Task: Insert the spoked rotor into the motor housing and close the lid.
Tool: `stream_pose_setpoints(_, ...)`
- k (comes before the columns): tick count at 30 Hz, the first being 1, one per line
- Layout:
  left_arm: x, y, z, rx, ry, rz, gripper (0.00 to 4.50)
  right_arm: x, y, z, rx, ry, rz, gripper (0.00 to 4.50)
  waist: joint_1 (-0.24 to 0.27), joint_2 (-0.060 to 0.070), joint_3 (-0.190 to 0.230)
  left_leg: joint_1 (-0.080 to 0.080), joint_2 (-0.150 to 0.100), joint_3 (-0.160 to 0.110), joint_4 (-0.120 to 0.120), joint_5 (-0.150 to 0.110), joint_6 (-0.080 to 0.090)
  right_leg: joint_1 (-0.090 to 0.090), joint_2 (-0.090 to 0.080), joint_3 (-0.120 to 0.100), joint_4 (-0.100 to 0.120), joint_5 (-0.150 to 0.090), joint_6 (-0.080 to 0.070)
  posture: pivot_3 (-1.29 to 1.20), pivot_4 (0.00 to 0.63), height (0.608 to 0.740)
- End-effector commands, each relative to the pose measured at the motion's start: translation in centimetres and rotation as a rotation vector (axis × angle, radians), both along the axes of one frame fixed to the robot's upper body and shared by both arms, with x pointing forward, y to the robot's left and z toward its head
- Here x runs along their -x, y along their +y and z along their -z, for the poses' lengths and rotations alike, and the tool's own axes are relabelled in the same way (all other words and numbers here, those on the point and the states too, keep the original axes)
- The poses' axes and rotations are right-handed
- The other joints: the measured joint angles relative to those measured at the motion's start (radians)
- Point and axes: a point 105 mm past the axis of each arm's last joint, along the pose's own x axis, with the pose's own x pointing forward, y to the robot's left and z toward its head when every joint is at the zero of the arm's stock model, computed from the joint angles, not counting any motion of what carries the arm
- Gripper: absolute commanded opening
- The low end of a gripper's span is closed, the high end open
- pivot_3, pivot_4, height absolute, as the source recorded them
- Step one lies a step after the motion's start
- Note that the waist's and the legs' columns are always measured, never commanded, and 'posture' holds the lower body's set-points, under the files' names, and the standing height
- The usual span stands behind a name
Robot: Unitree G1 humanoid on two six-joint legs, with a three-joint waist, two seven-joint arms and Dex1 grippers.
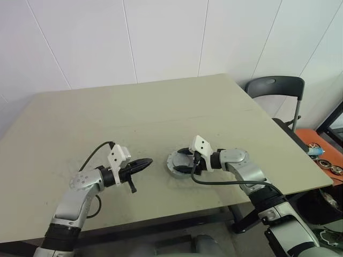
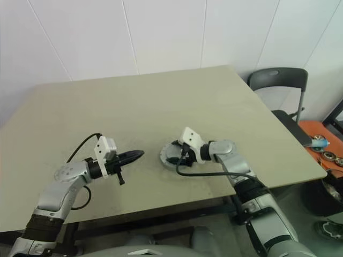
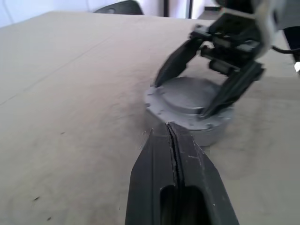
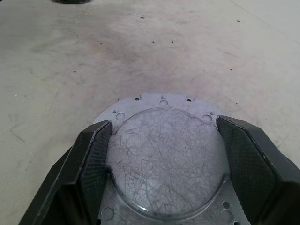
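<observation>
Closed left pincer (image 3: 176, 140) is held empty beside the motor housing (image 3: 187, 105).
Its round top is spanned by the wide-spread right pincer (image 4: 164, 154) on the counter (image 1: 134, 118).

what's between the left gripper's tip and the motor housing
Just a short stretch of bare table. In the left wrist view the shut left gripper points at the motor housing, close but apart from it, with no object in the gap.

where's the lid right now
The lid sits on the motor housing near the table's front edge, between the right gripper's fingers, with the shut left gripper to its left.
</observation>
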Motion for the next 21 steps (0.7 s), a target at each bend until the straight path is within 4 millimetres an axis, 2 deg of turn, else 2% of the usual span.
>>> stream_pose_setpoints(1,1.1,-1.5,-1.9,0.011,-0.082,0.082,0.0,0.0,-0.7,1.3,0.054,0.028,0.037,3.19,0.001,0.0,0.0,0.001,0.0,0.0,0.0,0.0,0.0,0.001,0.0,0.0,0.0,-0.001,-0.001,0.0,0.0,0.74)
stream_pose_setpoints(4,1.7,-2.1,-2.4,-0.008,-0.125,0.1,0.0,0.1,-0.6,1.0,0.033,0.029,0.047,3.19,0.001,0.0,0.0,0.003,0.0,0.0,0.0,0.0,0.0,0.003,0.0,0.0,0.0,-0.001,-0.001,0.0,0.0,0.74)
stream_pose_setpoints(8,1.3,-2.0,-2.5,-0.044,-0.163,0.092,0.0,0.3,-0.3,0.9,0.018,0.034,0.053,3.19,0.001,0.0,0.0,0.005,0.0,0.0,-0.001,0.0,0.0,0.005,0.0,0.0,0.0,-0.001,-0.001,0.0,0.0,0.74)
stream_pose_setpoints(16,-2.1,0.1,-1.8,-0.128,-0.205,-0.01,0.0,0.3,-0.2,0.6,0.002,0.036,0.07,3.19,0.002,0.001,0.0,0.006,0.0,0.0,-0.003,0.0,0.0,0.005,0.0,0.0,-0.001,-0.002,-0.001,0.0,0.0,0.74)
stream_pose_setpoints(17,-4.6,-1.7,-1.2,-0.12,-0.186,-0.016,0.0,0.3,-0.1,0.6,0.001,0.037,0.072,3.19,0.004,0.001,0.0,0.006,0.0,0.0,-0.003,0.0,0.0,0.004,0.0,0.0,-0.001,-0.002,-0.001,0.0,0.0,0.74)
stream_pose_setpoints(18,-7.2,-4.2,-0.6,-0.119,-0.164,-0.012,0.0,0.3,-0.1,0.6,0.0,0.037,0.072,3.19,0.028,0.001,0.001,0.006,0.0,0.0,-0.003,0.0,0.0,0.005,0.0,0.0,-0.001,-0.002,0.0,0.0,0.0,0.74)
stream_pose_setpoints(20,-9.7,-7.9,-0.1,-0.13,-0.137,0.027,0.0,0.3,0.1,0.5,-0.003,0.037,0.072,3.19,0.036,-0.005,-0.001,0.01,-0.001,-0.003,0.003,0.001,-0.001,0.009,0.0,-0.005,-0.003,-0.001,-0.001,0.0,0.0,0.74)
stream_pose_setpoints(21,-10.0,-8.6,0.1,-0.125,-0.133,0.045,0.0,0.3,0.2,0.4,-0.004,0.036,0.072,3.19,0.033,-0.007,-0.002,0.008,0.0,-0.003,0.005,0.001,-0.001,0.009,0.001,-0.006,-0.003,0.0,-0.001,0.0,0.0,0.74)
